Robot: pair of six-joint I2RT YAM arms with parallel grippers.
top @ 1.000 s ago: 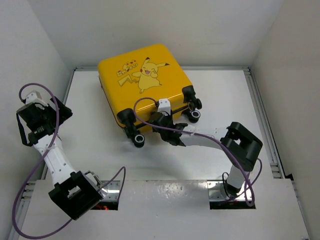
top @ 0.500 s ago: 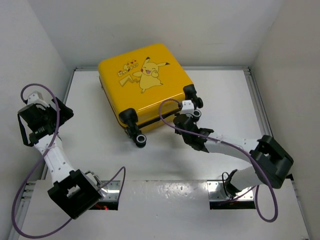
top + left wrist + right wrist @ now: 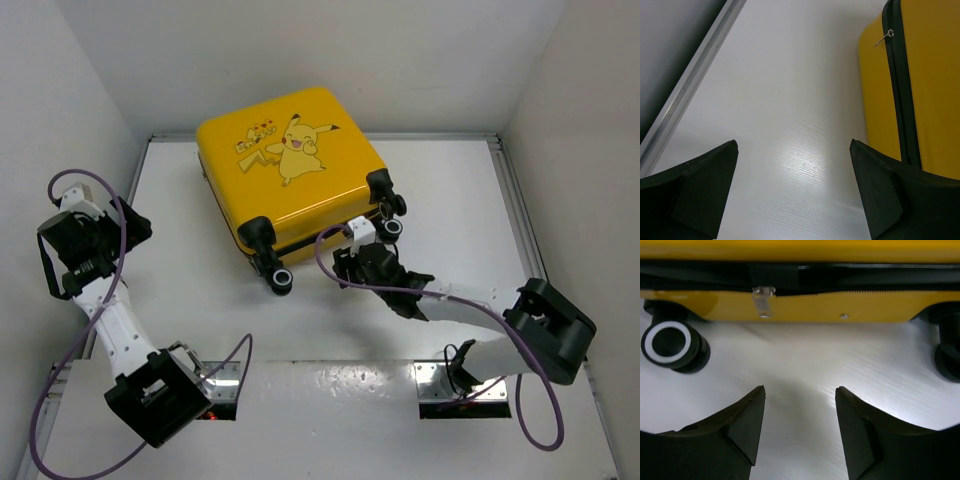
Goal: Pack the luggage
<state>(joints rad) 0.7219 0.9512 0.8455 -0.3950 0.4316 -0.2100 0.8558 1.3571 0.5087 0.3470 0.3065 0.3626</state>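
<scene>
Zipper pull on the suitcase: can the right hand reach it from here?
Probably yes: the open right hand faces the zipper pull, with only bare table between them.

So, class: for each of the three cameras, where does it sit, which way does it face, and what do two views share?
Top external: above and behind the robot, looking down on the table and yellow suitcase; left arm and right arm show.
Left wrist: near the table's left edge, facing the suitcase's side; open left fingers show.
Right wrist: low, facing its wheeled edge; open right fingers show.
Shared: both wrist views catch the black zipper seam.
</scene>
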